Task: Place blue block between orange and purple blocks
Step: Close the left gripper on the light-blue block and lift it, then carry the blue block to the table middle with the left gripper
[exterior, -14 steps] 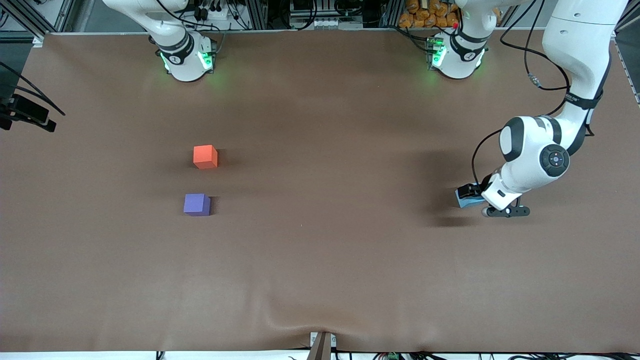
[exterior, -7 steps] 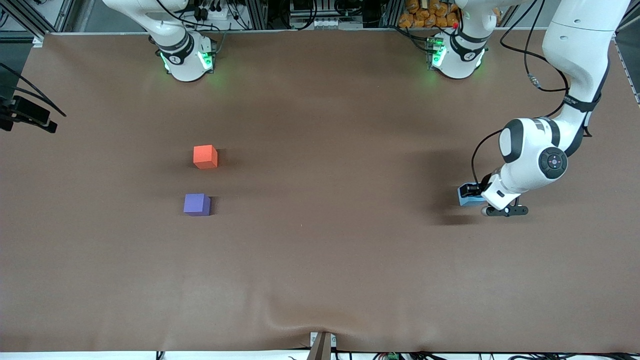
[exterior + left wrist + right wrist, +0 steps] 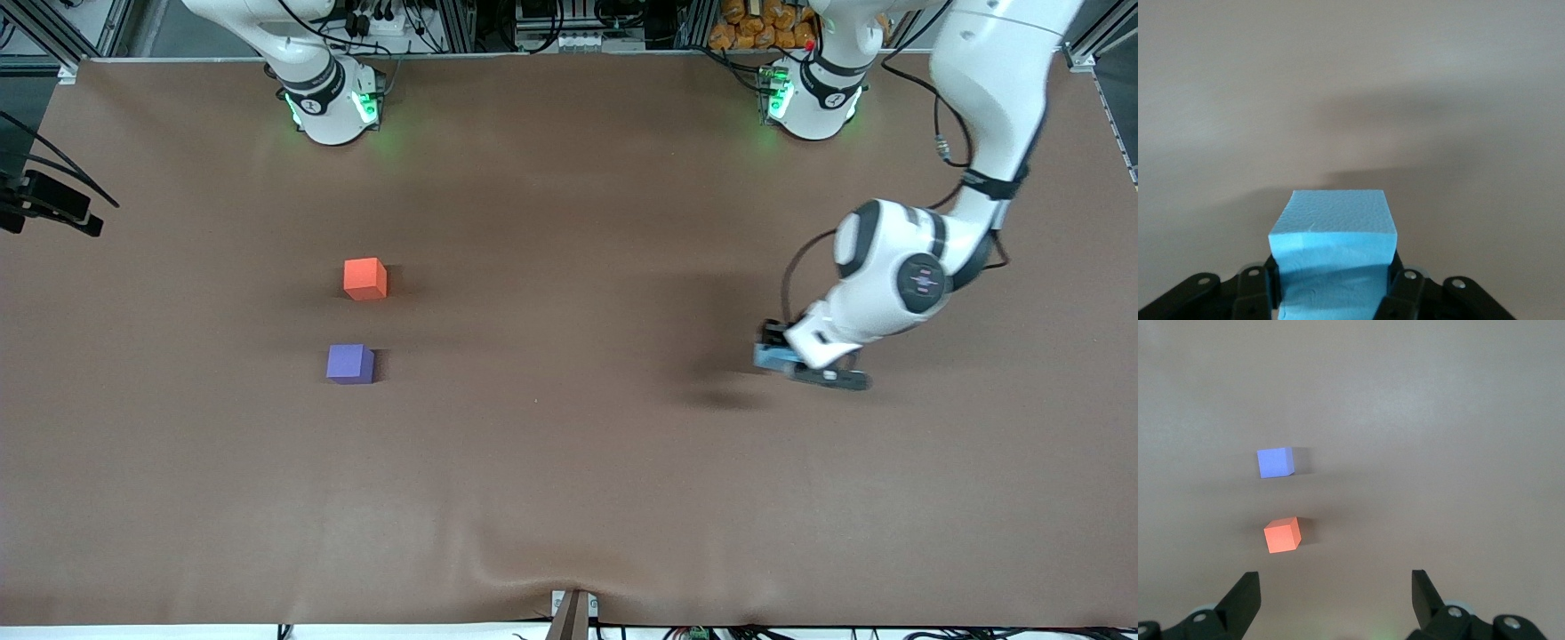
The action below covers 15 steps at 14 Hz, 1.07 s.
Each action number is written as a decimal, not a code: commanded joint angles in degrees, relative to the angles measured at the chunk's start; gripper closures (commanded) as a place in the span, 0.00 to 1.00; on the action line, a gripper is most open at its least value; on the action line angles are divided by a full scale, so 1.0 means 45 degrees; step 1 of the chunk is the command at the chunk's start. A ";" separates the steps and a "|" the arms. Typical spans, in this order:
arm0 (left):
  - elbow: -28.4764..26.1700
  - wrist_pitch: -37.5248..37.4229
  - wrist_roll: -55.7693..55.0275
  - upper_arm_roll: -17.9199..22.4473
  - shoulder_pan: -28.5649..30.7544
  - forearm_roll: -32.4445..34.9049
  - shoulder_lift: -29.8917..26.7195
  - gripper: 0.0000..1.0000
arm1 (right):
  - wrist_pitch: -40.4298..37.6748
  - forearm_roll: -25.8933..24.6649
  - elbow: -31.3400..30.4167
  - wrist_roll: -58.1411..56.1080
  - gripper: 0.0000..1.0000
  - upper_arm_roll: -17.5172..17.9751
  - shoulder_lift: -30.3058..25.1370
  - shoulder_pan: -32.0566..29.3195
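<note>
The left hand was clamped on the blue block, its two fingers pressed flat against opposite sides of the cube in the left wrist view. Hand and block hung just above the surface toward the left arm's end, with a dark shadow on the brown covering beneath them. The block's underside was not touching the covering.

The orange block and the purple block sat on the surface toward the right arm's end, well apart from the blue block. The purple one lay nearer to the front camera than the orange one. A gap of bare covering separated them; they were not touching.

The right hand was partly in the front view, at the left edge, and that arm's base and lower link showed at the top edge. In the right wrist view its fingers stood wide apart, holding nothing, above the two blocks.

No containers stood on the surface. A wide stretch of brown covering lay open between the blue block and the other two cubes. The covering showed a slight wrinkle at the edge nearest the front camera, where a small bracket was fixed. Both arm bases stood along the opposite edge.
</note>
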 commanded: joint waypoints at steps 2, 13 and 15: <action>0.2555 -0.0378 -0.1894 -0.0030 -0.3062 -0.0199 0.1429 1.00 | -0.0142 -0.0029 0.0179 0.0133 0.00 -0.0039 0.0063 0.0175; 0.7564 -0.0416 -0.6337 0.4306 -1.0319 -0.0102 0.5070 0.00 | 0.0268 0.0029 0.0062 0.1147 0.00 -0.0039 0.1252 0.3433; 0.7563 -0.2065 -0.6279 0.4384 -0.9774 -0.0082 0.4001 0.00 | 0.0463 0.0029 0.0062 0.2044 0.00 -0.0039 0.1623 0.4175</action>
